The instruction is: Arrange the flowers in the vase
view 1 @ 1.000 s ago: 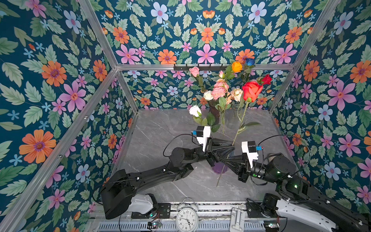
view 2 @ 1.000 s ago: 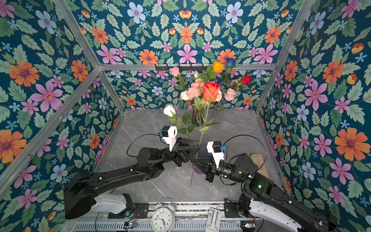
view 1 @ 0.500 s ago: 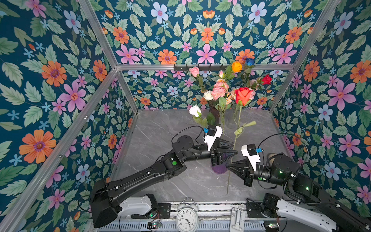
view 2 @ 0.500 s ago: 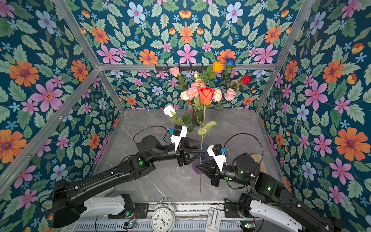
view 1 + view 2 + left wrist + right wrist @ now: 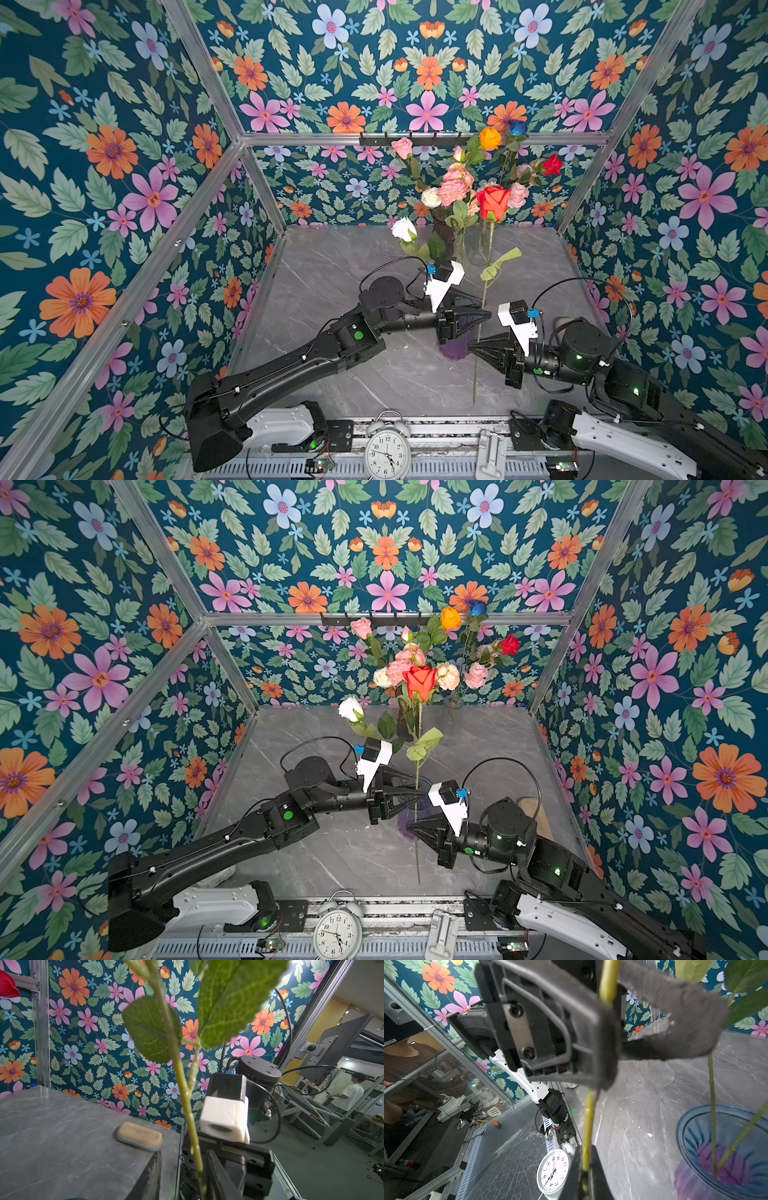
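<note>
Marble tabletop (image 5: 332, 257); right jaws horizontal, tight on rose stem (image 5: 475, 374); left jaws opposite, ajar around it.

In both top views the ribbed blue-and-purple glass vase (image 5: 453, 353) sits mostly hidden behind the left end effector (image 5: 485, 311) and the right end effector (image 5: 470, 345). In the left wrist view the red artificial rose (image 5: 188, 1109) shows only stem and blurred leaves, because the frame edge cuts off its head. In the right wrist view the frame edges crop the vase (image 5: 687, 1147), and a black finger (image 5: 577, 1169) covers part of the white alarm clock (image 5: 552, 1169).

Red rose (image 5: 493, 202); blue-purple vase (image 5: 689, 1180); grey marbled table (image 5: 332, 270); teal floral wallpaper (image 5: 124, 124).
</note>
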Controlling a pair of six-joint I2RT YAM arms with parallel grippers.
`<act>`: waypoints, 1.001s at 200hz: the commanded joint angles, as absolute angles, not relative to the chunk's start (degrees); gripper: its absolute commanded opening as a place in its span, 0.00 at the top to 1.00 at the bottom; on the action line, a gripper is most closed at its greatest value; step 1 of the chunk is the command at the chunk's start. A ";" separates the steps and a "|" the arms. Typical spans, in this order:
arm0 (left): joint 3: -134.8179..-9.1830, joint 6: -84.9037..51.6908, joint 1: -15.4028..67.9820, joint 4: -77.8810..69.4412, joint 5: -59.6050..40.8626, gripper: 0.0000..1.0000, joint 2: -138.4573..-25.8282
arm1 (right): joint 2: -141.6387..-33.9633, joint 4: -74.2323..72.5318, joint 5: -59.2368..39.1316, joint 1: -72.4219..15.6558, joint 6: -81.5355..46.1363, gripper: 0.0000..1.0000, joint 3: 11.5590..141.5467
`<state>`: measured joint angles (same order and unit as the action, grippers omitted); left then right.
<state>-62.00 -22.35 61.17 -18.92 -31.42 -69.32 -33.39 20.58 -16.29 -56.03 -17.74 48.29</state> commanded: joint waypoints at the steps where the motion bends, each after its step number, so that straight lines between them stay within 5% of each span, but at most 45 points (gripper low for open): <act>1: -62.67 -22.00 61.08 -18.96 -32.19 0.72 -69.70 | -32.57 21.46 -15.62 -56.05 -16.96 1.00 48.00; 28: -62.67 -21.97 61.08 -19.16 -32.05 0.79 -69.70 | -31.99 21.34 -15.32 -56.07 -17.33 1.00 47.29; 50: -62.62 -22.22 61.08 -19.58 -32.56 1.00 -69.87 | -32.26 21.36 -15.03 -56.07 -17.48 1.00 46.89; 74: -62.06 -22.41 61.07 -20.12 -32.23 1.00 -69.54 | -31.10 20.79 -13.80 -56.07 -17.80 1.00 45.99; 91: -61.40 -21.87 61.05 -20.21 -31.68 1.00 -68.80 | -29.07 21.46 -11.00 -56.03 -17.80 0.64 45.62; 108: -60.50 -20.94 61.08 -20.19 -30.03 1.00 -67.29 | -25.18 23.71 -7.16 -56.07 -17.19 0.44 45.50; 169: -57.94 -9.32 61.08 -23.11 -22.28 1.00 -58.28 | -7.50 39.63 24.27 -56.07 -24.83 0.28 41.00; 200: -54.83 -4.87 61.08 -31.00 -19.61 1.00 -55.32 | -2.81 43.18 29.11 -56.07 -30.62 0.28 35.18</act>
<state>-55.96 -10.52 61.12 -23.49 -22.87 -56.55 -4.91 38.11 19.49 -56.03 -24.34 38.20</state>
